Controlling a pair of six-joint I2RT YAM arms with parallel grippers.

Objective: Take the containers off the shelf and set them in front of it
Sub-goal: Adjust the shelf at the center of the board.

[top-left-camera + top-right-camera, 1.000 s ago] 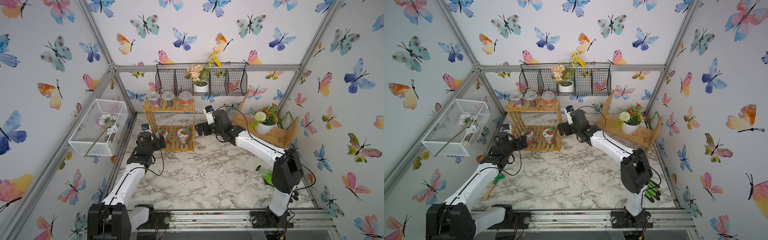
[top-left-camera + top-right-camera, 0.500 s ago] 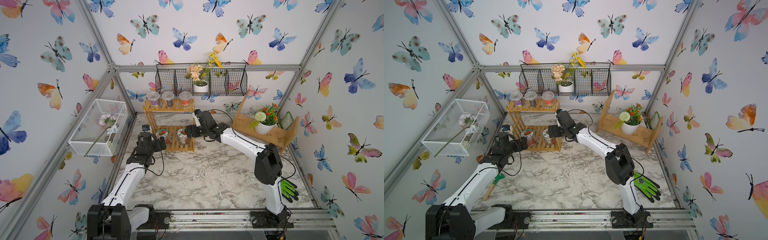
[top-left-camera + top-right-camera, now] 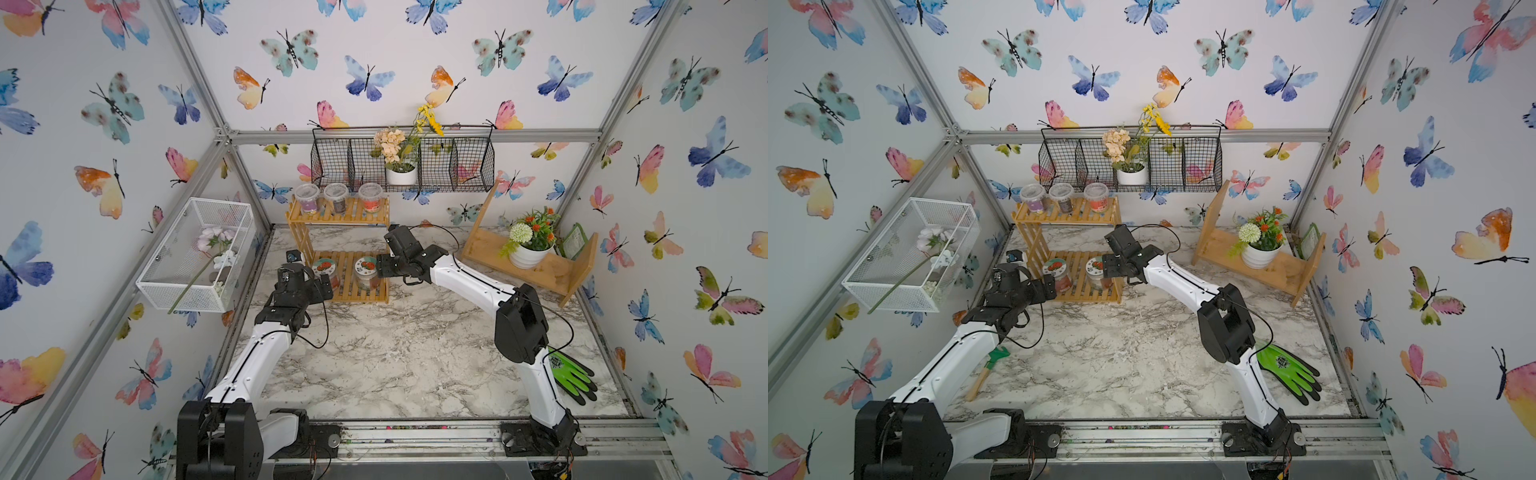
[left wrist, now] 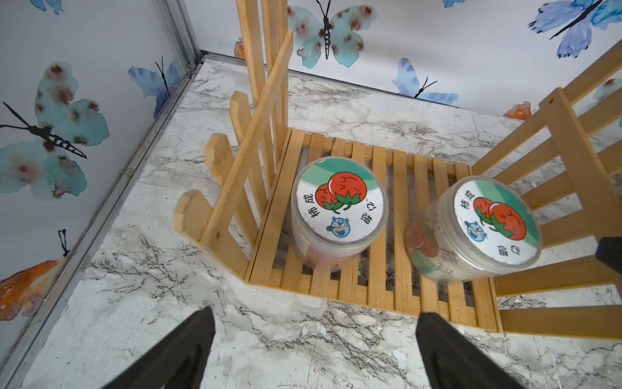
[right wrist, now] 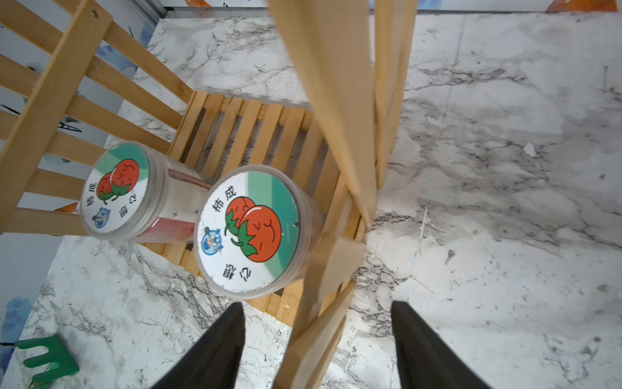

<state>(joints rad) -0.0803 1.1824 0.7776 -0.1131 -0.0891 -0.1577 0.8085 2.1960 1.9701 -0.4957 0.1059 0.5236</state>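
Observation:
The shelf [image 3: 345,286] of yellowish slats stands at the back left. Three clear cups [image 3: 336,196] sit in a row on its top tier. Two jars with tomato lids stand on the lower tier, a left jar [image 3: 325,268] and a right jar [image 3: 365,270]. My left gripper [image 4: 314,315] hangs open over the marble in front of the left jar [image 4: 338,202], apart from it. My right gripper [image 5: 316,306] is at the shelf's right end. Its jaws stand apart astride the shelf's side post [image 5: 323,269], with the right jar [image 5: 249,232] just beyond one fingertip [image 5: 232,323].
A black wire basket [image 3: 469,166] with a white flower pot hangs on the back wall. A plain wooden shelf [image 3: 552,274] with a potted plant stands at the right. A white mesh box [image 3: 195,253] juts from the left wall. A green glove [image 3: 571,374] and a green rake [image 3: 992,361] lie on the marble.
My right arm has shifted slightly left and down at the slatted shelf's right end, and its jaws have narrowed. The left arm has barely moved.

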